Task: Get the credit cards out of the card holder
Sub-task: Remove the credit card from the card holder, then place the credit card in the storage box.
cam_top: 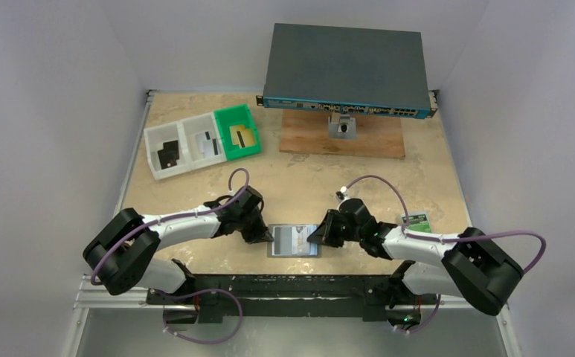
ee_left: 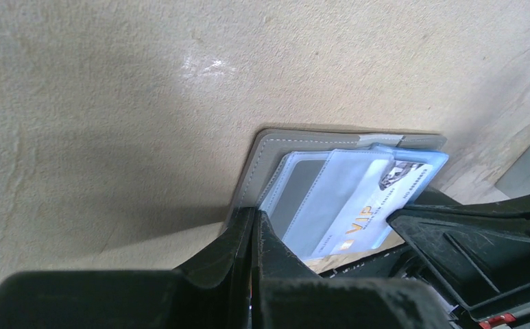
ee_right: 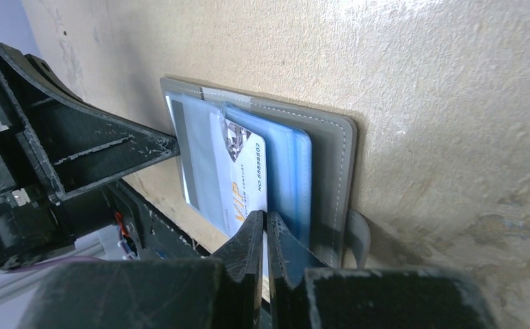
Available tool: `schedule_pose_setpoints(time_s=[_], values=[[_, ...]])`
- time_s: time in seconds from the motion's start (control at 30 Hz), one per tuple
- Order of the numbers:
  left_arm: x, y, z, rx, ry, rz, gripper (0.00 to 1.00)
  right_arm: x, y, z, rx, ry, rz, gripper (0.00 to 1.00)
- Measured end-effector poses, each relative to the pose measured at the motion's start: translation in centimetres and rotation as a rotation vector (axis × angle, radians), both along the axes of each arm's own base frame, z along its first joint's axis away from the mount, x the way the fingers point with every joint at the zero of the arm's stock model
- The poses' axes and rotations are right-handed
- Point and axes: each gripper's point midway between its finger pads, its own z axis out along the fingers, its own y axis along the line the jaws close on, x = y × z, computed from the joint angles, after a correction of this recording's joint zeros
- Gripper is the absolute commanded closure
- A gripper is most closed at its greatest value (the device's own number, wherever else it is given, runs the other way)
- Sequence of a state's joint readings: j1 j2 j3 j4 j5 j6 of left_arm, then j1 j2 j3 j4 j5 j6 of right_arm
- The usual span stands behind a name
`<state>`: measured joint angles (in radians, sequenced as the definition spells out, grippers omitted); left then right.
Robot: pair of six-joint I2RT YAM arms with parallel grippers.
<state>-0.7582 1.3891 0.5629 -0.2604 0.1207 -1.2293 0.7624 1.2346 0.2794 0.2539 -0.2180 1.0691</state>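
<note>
Both arms reached low and inward. The left gripper [cam_top: 263,236] had its fingers together at the left border of the open grey folding card holder [cam_top: 293,242]. The right gripper [cam_top: 315,236] had its fingers together against a pale plastic credit card [ee_right: 245,178] marked "VIP". The holder lay near the beige table [cam_top: 306,186]'s front edge, with open tabletop beyond.

top view high, looking down; wrist views close, sharing card holder [ee_right: 330,161]

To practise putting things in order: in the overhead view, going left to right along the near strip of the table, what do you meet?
Left arm's fingers → card holder → right arm's fingers → small green and white item.
</note>
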Motion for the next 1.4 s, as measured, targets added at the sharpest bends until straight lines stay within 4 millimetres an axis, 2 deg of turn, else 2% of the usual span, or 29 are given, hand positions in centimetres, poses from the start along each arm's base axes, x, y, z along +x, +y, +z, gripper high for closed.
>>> schedule_pose_setpoints(time_s=[0.27, 0.43, 0.5, 0.57, 0.73, 0.8, 0.87, 1.13, 1.4], values=[[-0.3, 0.6, 0.1, 0.025, 0.007, -0.017, 1.00, 0.0, -1.3, 1.3, -0.030, -0.044, -0.008, 1.00], [-0.6, 1.2, 0.5, 0.075, 0.009, -0.065, 1.00, 0.5, -1.3, 2.3, -0.034, -0.066, -0.012, 1.00], [-0.9, 1.7, 0.9, 0.104, 0.009, -0.091, 0.92, 0.7, -1.2, 2.7, -0.030, -0.073, -0.011, 1.00], [-0.9, 1.8, 1.9, 0.113, -0.005, -0.115, 0.82, 0.9, -0.9, 3.4, -0.022, -0.082, -0.008, 1.00], [0.8, 0.3, 7.6, 0.037, -0.143, -0.178, 0.61, 1.8, 0.3, 5.8, 0.024, -0.117, 0.007, 1.00], [1.3, -0.5, 9.8, -0.007, -0.199, -0.206, 0.57, 2.0, 0.8, 6.6, 0.042, -0.123, 0.017, 1.00], [1.4, -1.1, 11.0, -0.048, -0.228, -0.236, 0.53, 2.1, 1.4, 7.2, 0.059, -0.125, 0.030, 1.00], [0.6, -2.2, 11.0, -0.184, -0.221, -0.312, 0.48, 2.2, 2.6, 8.7, 0.147, -0.109, 0.063, 1.00], [0.6, -2.5, 11.7, -0.336, -0.232, -0.329, 0.47, 2.3, 3.9, 11.8, 0.296, -0.106, 0.085, 1.00]])
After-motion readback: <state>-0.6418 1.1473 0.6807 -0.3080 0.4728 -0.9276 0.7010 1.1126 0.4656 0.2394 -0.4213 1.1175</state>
